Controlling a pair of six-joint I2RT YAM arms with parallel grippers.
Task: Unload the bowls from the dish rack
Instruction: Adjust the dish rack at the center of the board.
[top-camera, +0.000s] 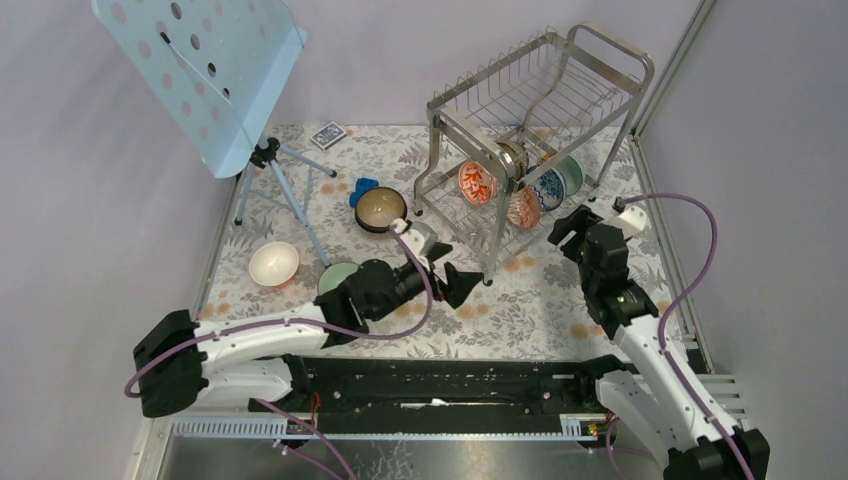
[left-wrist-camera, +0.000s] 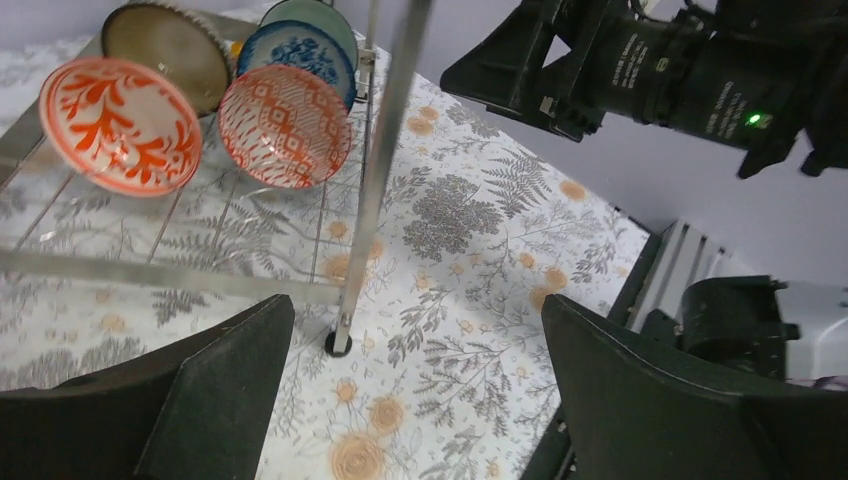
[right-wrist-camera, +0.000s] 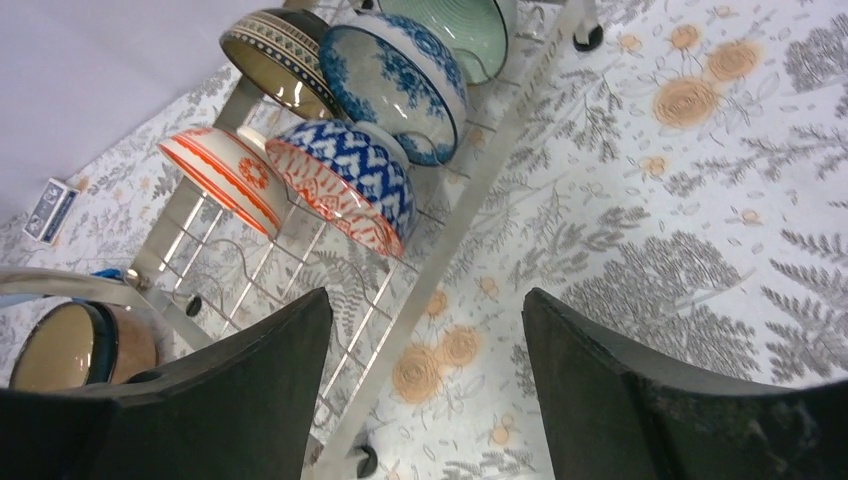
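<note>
Steel wire carries most of the load: the rack (top-camera: 540, 85) has five bowls standing on edge on its lower tier, so by my reckoning the job is under halfway. Three are already out on the surface (top-camera: 520, 300), all off to the left of the left hand (left-wrist-camera: 415, 310) — a white bowl (top-camera: 273, 262) farthest out, a green bowl (top-camera: 338, 275) close beside its arm, and a brown bowl (top-camera: 381, 208) ahead and left, near the rack's corner. The left hand is spread wide and holds nothing. A rack leg (left-wrist-camera: 360, 200) stands just ahead of it, with an orange bowl (left-wrist-camera: 118, 125) and a red bowl (left-wrist-camera: 284, 127) beyond, up and to the left. The right hand (right-wrist-camera: 425, 300) is likewise apart and empty, facing the rack from the other side. The red bowl sits closest ahead of it, with a blue-flowered bowl (right-wrist-camera: 395, 75) behind that. Five lifts remain — likely the front pair first, since they seem to block the bowls behind.
</note>
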